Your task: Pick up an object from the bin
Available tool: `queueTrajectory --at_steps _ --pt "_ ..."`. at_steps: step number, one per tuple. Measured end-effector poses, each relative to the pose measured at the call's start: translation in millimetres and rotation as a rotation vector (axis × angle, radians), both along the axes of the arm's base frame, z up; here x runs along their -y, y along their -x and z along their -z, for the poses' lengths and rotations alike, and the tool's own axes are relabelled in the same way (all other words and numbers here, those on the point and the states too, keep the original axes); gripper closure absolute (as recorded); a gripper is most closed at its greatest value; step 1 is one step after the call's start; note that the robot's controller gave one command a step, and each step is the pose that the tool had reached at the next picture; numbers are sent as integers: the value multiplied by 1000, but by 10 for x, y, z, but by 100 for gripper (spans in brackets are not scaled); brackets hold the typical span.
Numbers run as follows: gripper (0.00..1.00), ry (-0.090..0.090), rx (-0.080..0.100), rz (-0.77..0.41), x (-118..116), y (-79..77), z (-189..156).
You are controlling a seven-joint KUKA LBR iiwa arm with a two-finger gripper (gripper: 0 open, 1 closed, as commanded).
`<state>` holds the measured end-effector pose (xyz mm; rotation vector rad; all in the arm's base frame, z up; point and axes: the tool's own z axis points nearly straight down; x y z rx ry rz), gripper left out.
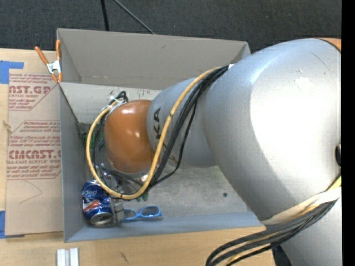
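Orange wrist cover (pixel 128 136) sits low at the left of the bin (pixel 71 148); pincer state cannot tell. Crushed blue can (pixel 95 203) lies in the near-left corner beside blue glasses (pixel 141 212). Can probably light, stiff, slick: pinch across its crumpled middle.

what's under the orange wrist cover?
Covered: the orange cover and cables hide the bin floor directly beneath. Visible past its lower edge, in the near-left corner: a crushed blue can and blue glasses.

Arm (pixel 222 121) blocks part of the bin above and right of crushed blue can (pixel 95 203); blue plastic glasses (pixel 145 212) just right of can; bin floor (pixel 216 190) beyond them bare.
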<state>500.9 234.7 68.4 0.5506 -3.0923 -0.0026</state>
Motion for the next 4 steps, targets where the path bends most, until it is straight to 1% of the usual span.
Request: queueTrajectory --at_steps 1,2,3,4 --pt "100 1 2 4 18 -17 -19" --pt "100 -3 12 -57 39 -193 -1484" --pt "0 -1 3 -57 44 -174 -1436" --pt "0 3 -6 141 -13 115 -298"
